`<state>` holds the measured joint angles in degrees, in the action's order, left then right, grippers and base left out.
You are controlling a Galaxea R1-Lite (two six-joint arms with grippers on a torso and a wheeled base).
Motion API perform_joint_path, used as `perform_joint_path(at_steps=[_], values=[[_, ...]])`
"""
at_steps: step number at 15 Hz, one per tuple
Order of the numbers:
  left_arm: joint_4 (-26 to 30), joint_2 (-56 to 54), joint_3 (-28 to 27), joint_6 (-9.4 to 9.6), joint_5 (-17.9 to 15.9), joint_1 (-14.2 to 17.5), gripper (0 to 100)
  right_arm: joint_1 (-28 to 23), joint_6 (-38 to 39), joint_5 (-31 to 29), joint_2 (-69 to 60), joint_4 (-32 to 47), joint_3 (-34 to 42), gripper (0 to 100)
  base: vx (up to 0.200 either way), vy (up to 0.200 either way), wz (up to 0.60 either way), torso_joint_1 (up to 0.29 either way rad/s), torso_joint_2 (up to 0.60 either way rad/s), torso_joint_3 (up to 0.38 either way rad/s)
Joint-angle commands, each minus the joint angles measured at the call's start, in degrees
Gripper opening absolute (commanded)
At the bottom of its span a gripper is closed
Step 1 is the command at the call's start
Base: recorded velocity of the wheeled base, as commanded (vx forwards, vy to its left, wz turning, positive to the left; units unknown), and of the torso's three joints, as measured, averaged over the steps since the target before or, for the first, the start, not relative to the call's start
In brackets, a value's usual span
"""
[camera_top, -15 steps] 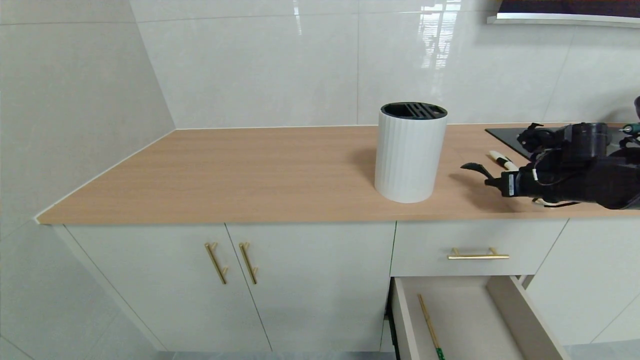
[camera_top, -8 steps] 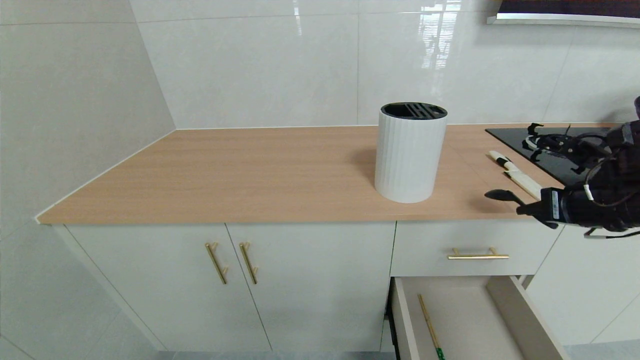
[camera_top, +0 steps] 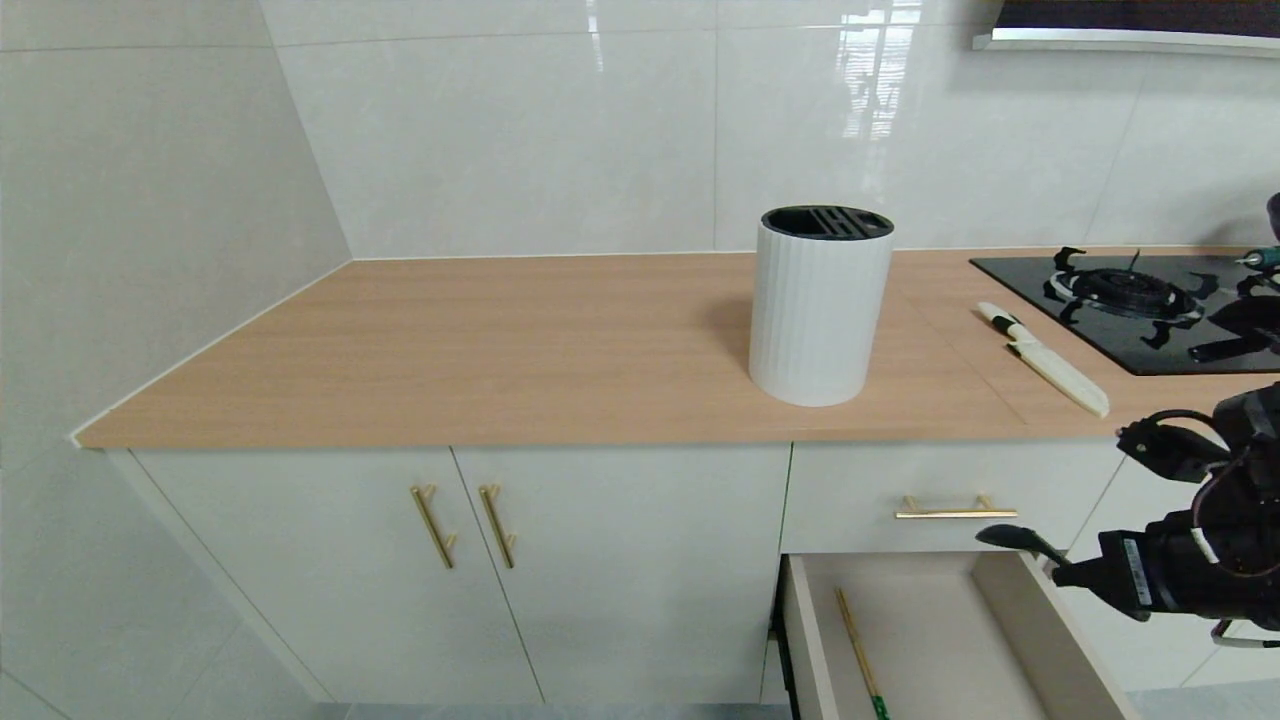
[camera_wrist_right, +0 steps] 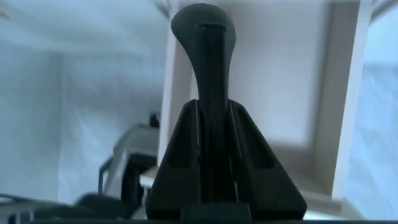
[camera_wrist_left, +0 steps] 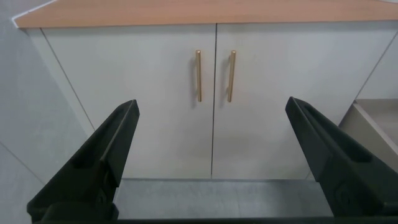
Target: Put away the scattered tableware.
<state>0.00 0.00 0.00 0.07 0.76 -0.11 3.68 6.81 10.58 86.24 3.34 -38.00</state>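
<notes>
My right gripper (camera_top: 1072, 574) is shut on a black spoon (camera_top: 1006, 538), whose bowl sticks out past the fingertips. It hangs in front of the counter, just above the right wall of the open drawer (camera_top: 1040, 640). The right wrist view shows the spoon (camera_wrist_right: 204, 28) clamped between the fingers of the right gripper (camera_wrist_right: 208, 146), with the drawer's pale inside (camera_wrist_right: 280, 74) beyond. A pair of chopsticks (camera_top: 858, 640) lies in the drawer. A white knife (camera_top: 1045, 360) lies on the counter near the stove. My left gripper (camera_wrist_left: 211, 106) is open, low down, facing the cabinet doors.
A white ribbed utensil holder (camera_top: 820, 305) with a black slotted top stands on the wooden counter (camera_top: 500, 350). A black gas stove (camera_top: 1130, 300) sits at the back right. Cabinet doors with gold handles (camera_wrist_left: 214, 76) are below; a closed drawer with a gold handle (camera_top: 955, 511) is above the open one.
My right gripper has carried the spoon from over the counter, past its front edge, and down to the open drawer. The knife it had hidden now shows fully.
</notes>
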Motion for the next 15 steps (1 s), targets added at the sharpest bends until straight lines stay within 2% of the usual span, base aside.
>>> perform_joint_path(at_steps=[1,2,5,8,11,15], values=[[0.0,0.1,0.0,0.01,0.0,0.0,100,0.4,0.1,-4.1,10.6,-0.2,1.1,0,0.0,0.0,0.0,0.0,0.0,0.0],[0.0,0.1,0.0,0.01,0.0,0.0,100,0.6,0.4,-5.9,13.2,-0.9,1.0,0,0.0,0.0,0.0,0.0,0.0,0.0],[0.0,0.1,0.0,0.01,0.0,0.0,100,1.3,0.5,-7.4,17.9,-10.9,4.8,0,0.0,0.0,0.0,-0.107,0.29,0.183],[0.0,0.1,0.0,0.01,0.0,0.0,100,1.8,0.5,-8.6,23.6,-17.0,6.4,0,0.0,0.0,0.0,-0.157,0.45,0.292],[0.0,0.1,0.0,0.01,0.0,0.0,100,1.8,0.6,-13.0,30.7,-24.0,7.4,0,0.0,0.0,0.0,-0.147,0.46,0.318],[0.0,0.1,0.0,0.01,0.0,0.0,100,1.7,0.4,-13.1,34.2,-31.4,9.2,0,0.0,0.0,0.0,-0.117,0.45,0.334]])
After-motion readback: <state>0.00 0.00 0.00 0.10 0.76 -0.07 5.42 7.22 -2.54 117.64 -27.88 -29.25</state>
